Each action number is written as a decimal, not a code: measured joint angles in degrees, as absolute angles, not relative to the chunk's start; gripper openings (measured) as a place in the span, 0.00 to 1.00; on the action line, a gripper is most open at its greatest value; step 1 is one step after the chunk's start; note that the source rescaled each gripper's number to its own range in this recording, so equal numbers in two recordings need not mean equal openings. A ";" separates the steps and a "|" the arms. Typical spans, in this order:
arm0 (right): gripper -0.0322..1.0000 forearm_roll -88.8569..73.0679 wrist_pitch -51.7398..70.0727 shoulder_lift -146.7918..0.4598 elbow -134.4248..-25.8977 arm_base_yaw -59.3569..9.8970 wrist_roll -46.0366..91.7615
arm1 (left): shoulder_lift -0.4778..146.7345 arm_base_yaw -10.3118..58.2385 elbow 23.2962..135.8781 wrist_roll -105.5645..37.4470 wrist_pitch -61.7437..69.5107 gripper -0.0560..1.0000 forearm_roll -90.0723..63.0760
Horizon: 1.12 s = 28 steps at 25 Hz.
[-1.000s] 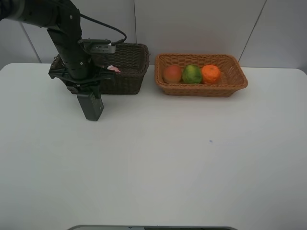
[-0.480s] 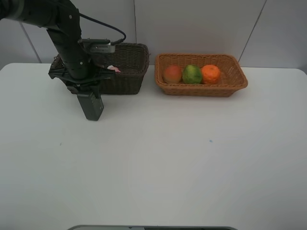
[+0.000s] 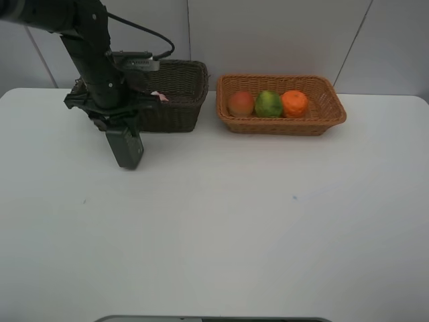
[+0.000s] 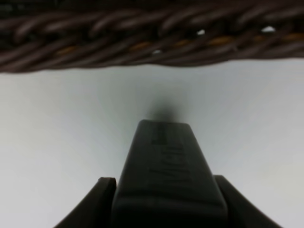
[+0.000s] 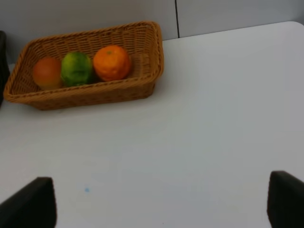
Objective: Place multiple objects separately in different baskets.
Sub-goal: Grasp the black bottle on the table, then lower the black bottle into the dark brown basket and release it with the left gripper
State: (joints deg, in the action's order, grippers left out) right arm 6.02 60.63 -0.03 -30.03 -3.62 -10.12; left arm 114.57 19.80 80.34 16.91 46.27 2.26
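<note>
On the white surface [image 3: 214,221], just in front of the dark brown basket [image 3: 175,94], the left gripper [image 4: 164,190] is holding a dark green box [image 3: 125,147] upright, jaws clamped on its sides. Compared with a second ago, arm and box have barely moved. A small pink thing [image 3: 159,96] is peeking over the dark basket's rim. In the tan basket [image 3: 281,125], a red-orange fruit [image 3: 240,103], a green fruit [image 3: 268,103] and an orange [image 3: 294,102] are lying in a row, unmoved. The right gripper [image 5: 161,202] is hovering well apart, jaws spread wide and empty.
</note>
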 joint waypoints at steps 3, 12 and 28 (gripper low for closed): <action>0.96 6.02 60.63 -0.03 -30.03 -3.62 -10.12 | 109.87 19.80 80.34 16.91 48.22 0.52 2.26; 0.96 6.02 60.63 -0.03 -30.03 -3.62 -10.12 | 101.20 19.80 80.85 16.91 49.98 0.52 1.94; 0.96 6.02 60.63 -0.03 -30.03 -3.62 -10.12 | 102.72 19.98 86.34 14.67 29.67 0.52 1.98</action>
State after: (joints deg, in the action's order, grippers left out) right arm 6.02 60.63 -0.03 -30.03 -3.62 -10.12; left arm 102.72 19.98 86.34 14.67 29.67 1.98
